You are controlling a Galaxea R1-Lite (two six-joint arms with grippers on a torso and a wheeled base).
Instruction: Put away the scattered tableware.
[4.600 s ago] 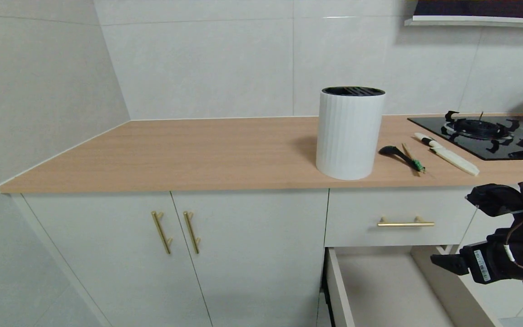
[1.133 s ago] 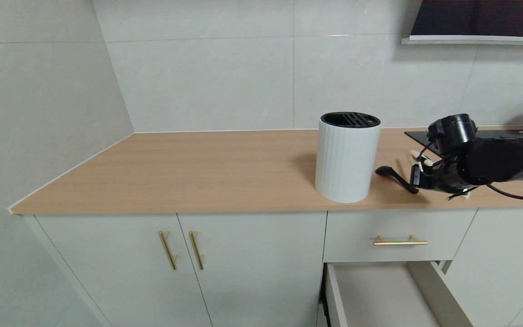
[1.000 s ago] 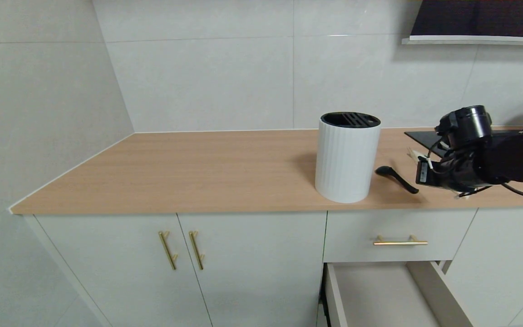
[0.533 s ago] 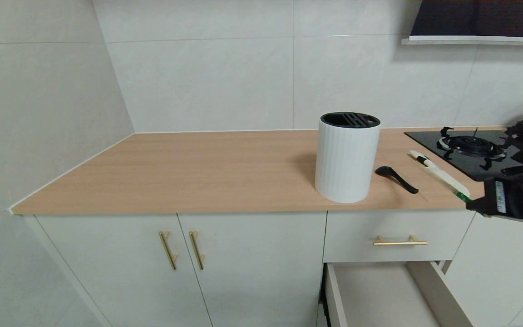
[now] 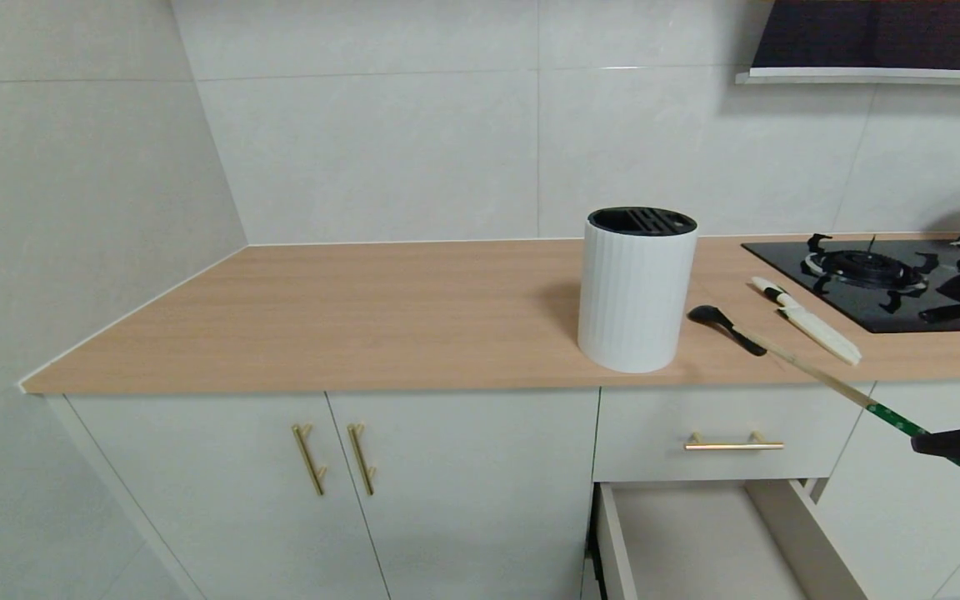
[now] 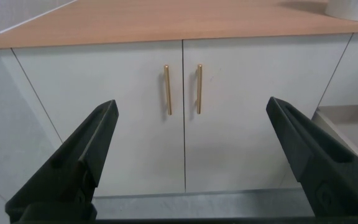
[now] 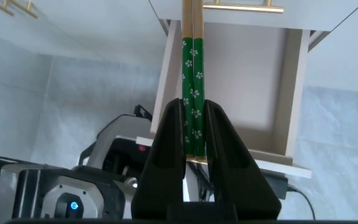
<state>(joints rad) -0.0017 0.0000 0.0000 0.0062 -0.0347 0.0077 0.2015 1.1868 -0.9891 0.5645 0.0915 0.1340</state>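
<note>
Two chopsticks (image 7: 188,68), one spoon (image 5: 726,327), one knife (image 5: 805,331), one holder (image 5: 634,292)

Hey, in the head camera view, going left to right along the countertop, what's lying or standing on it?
White ribbed holder → black spoon → white knife → gas hob. The chopsticks held by the right gripper span several of these, so they are left out.

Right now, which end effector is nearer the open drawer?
Right. The right end effector holds the chopsticks above the open drawer; the left end effector faces the cabinet doors, off to the drawer's side.
</note>
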